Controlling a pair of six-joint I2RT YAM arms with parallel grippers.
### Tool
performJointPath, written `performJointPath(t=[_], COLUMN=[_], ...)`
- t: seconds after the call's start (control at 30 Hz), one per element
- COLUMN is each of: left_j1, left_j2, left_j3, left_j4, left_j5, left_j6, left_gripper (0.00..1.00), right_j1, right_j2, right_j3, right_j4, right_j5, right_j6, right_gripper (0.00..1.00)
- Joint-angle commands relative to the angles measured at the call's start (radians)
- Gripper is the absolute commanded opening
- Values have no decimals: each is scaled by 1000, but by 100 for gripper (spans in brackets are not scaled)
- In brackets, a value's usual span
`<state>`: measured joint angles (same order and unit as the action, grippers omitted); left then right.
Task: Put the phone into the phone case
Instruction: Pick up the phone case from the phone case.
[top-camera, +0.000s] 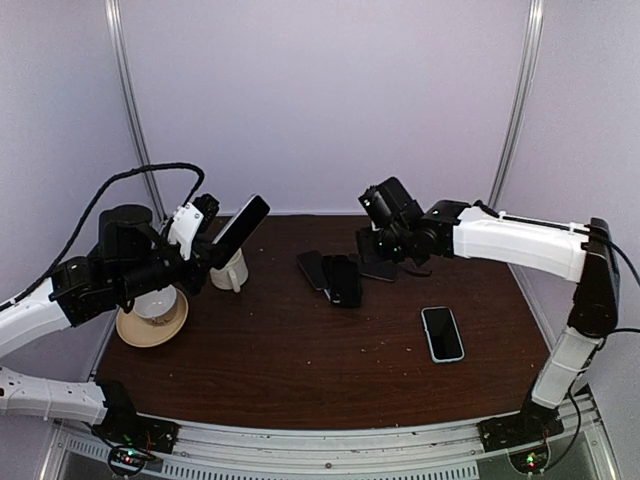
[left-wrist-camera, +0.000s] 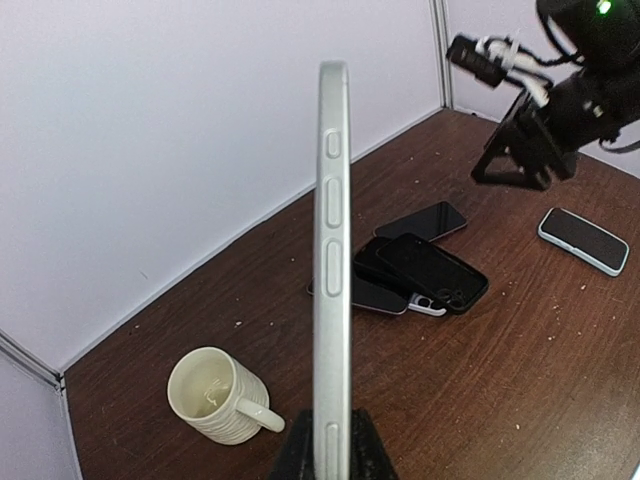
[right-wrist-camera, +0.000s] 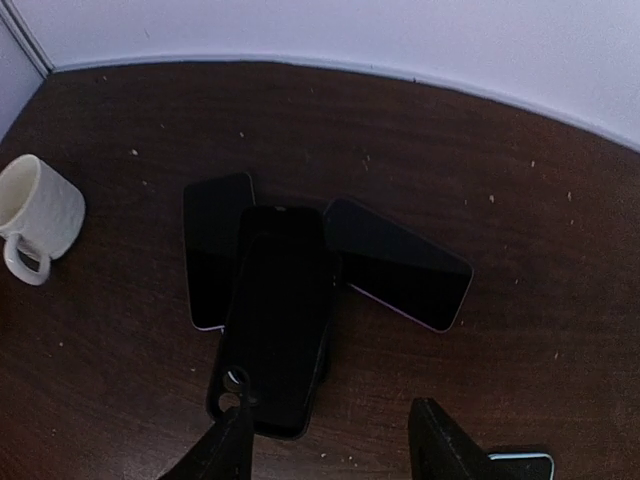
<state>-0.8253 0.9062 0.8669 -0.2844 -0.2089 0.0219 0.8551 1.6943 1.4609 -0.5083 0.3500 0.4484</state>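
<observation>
My left gripper (left-wrist-camera: 332, 452) is shut on the lower end of a silver-edged phone (left-wrist-camera: 332, 250), which it holds up edge-on above the table's left side (top-camera: 241, 226). The black phone case (right-wrist-camera: 275, 330) lies open side up on a small pile, its camera holes toward my right gripper. It also shows from the left wrist (left-wrist-camera: 432, 270) and from above (top-camera: 343, 281). My right gripper (right-wrist-camera: 335, 450) hangs well above the table, over the right side of the pile. Its jaws stand apart with only table between them. The left fingertip (right-wrist-camera: 228, 452) overlaps the case's camera corner.
Two dark phones (right-wrist-camera: 215, 245) (right-wrist-camera: 400, 262) lie under and beside the case. Another phone in a pale case (top-camera: 442, 333) lies to the right. A cream mug (top-camera: 230, 270) and a cup on a saucer (top-camera: 152, 316) stand at the left. White walls close the back.
</observation>
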Motion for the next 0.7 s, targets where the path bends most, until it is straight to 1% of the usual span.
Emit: performJointPath(t=[0.0,0.17,0.27,0.33,0.43,0.5,0.6,0.67], left_j1=[6,6,6,6,6,7,7,6], left_j2=[-30,-31,-33,-35,-34,-32,-29,-27], left_j3=[-4,-6,-10,-12,-13,-14,-14,-16], left_j4=[125,127,128,131,131,131,132,133], left_j5=[-6,-6,-7,-7,-5,-3,-6,-4], left_j6=[19,21,21,22,21,21,23,24], left_gripper=[0,0,0,0,0,0,0,0], right_j1=[-22,-48,-56,-61,-77,-87,-99,-104], right_j2=[114,257,321,338,354,363,376,389], right_j3=[34,97,131,131,125,118,106,113], right_j4=[-112,-137,-167,-155,-133,-116,-85,-81], right_j5=[-100,-143,-144,-149,-169,-187,-221,-229], right_j6=[158,149,148,148,149,152,153,153], right_gripper=[57,63,64,61,53,50,47,46])
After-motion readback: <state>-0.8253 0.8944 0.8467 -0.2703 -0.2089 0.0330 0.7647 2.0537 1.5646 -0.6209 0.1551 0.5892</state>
